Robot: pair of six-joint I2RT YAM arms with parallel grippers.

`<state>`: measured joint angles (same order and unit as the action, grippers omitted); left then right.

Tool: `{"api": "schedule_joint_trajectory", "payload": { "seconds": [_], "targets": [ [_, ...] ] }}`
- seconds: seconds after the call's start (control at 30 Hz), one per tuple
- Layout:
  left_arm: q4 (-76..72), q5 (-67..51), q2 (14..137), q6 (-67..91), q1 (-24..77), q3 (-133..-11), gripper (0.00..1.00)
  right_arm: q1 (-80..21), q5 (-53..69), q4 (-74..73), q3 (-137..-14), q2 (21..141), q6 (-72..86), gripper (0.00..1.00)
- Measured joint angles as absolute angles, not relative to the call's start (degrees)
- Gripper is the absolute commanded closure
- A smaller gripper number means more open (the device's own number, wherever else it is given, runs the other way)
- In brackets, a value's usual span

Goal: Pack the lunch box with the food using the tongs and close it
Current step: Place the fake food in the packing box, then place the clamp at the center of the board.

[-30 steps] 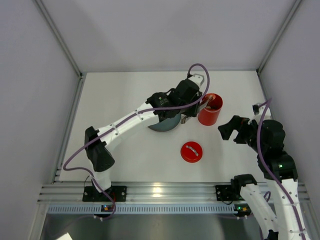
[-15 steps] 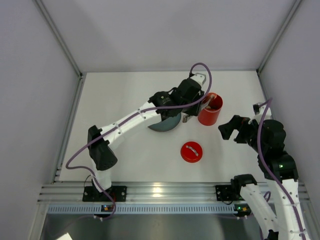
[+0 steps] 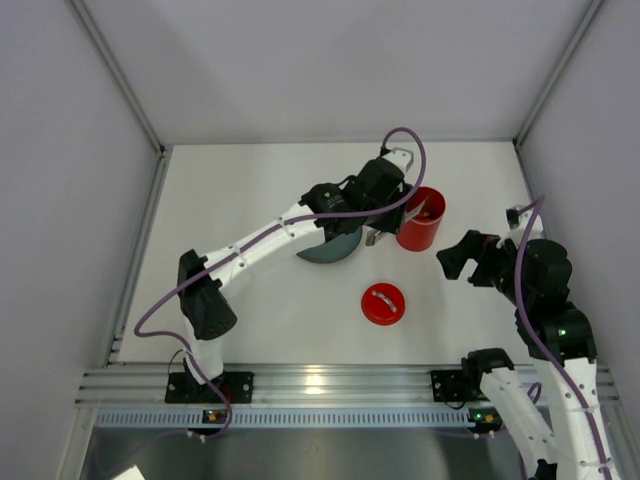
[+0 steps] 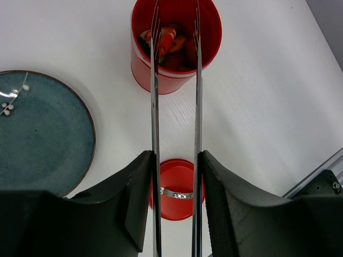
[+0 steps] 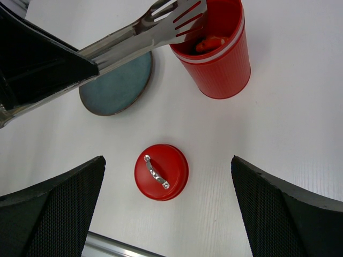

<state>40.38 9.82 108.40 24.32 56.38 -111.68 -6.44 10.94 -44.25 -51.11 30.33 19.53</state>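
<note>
Nearest, the red round lid with silver handle (image 3: 383, 303) lies flat, just left of the right gripper (image 3: 452, 258), which gapes empty and is likely the readier for it. Farther, the left gripper (image 4: 176, 166) clamps the long silver tongs (image 4: 155, 107), which point away, tips inside the tall red cylindrical lunch box (image 4: 161, 80) holding orange-red food (image 4: 170, 43).

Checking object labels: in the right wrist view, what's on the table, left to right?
plate → lid → lunch box. Left out: the tongs, which reach across plate and lunch box.
</note>
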Motion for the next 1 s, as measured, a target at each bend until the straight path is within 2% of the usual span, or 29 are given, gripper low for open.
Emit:
{"api": "schedule_joint_trajectory", "payload": {
  "seconds": [0.4,0.53,0.77,1.0],
  "targets": [
    [40.07,14.2,106.0,24.6,55.92,-110.06,0.55,-6.44,10.96,-44.25,-51.11,30.3,19.53,0.01],
    [40.1,17.54,96.33,27.94,50.65,-101.06,0.56,-6.44,11.03,-44.25,-51.11,30.17,19.53,0.01],
    [39.46,26.72,74.78,35.83,27.94,-79.75,0.54,-6.44,11.77,-44.18,-51.11,30.11,19.57,0.01],
    [34.83,27.22,69.76,41.58,19.66,-60.84,0.5,-6.44,13.08,-44.12,-51.05,30.76,19.66,0.0]
  ]
}}
